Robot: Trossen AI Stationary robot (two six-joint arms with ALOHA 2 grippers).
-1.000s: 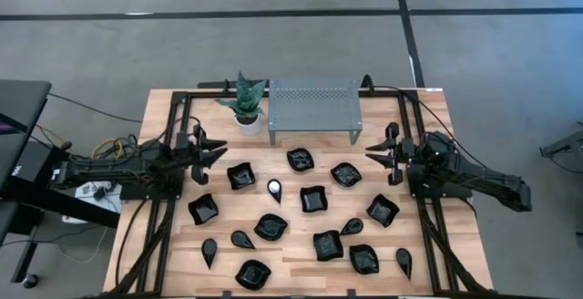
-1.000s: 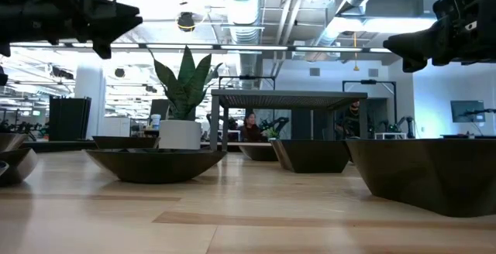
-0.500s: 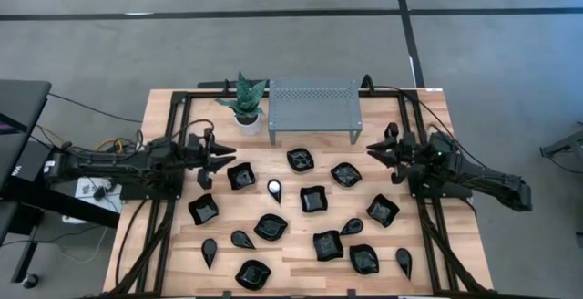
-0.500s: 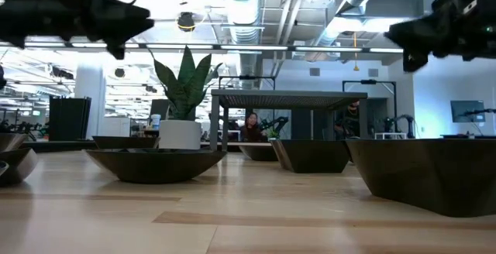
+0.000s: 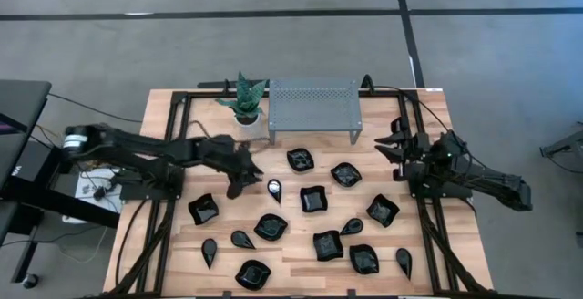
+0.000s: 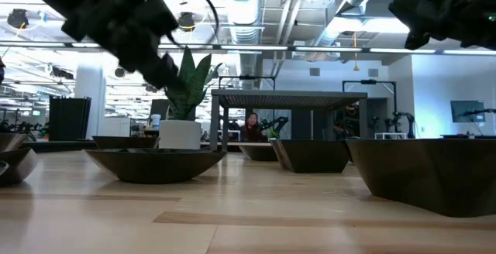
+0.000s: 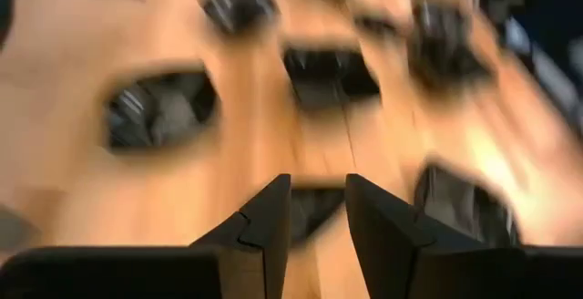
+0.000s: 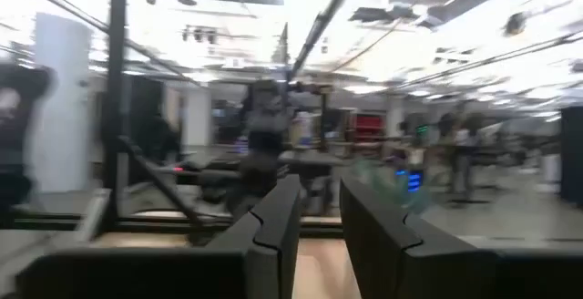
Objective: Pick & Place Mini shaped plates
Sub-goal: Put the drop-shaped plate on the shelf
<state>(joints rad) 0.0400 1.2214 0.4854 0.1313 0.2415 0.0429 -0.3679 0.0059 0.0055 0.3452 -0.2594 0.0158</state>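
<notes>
Since a second ago, the left gripper (image 5: 244, 173) is reaching inward over the table (image 5: 428, 103), fingers parted, empty, above the mini shaped plates (image 5: 312, 198) lying scattered there. Right gripper (image 5: 397, 146) is hovering at the right edge, slightly parted, empty. No writing is legible.

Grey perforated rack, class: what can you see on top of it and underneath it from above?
Nothing lies on the grey perforated rack. Its top hides the table directly beneath from above; the low view shows open space between its legs.
</notes>
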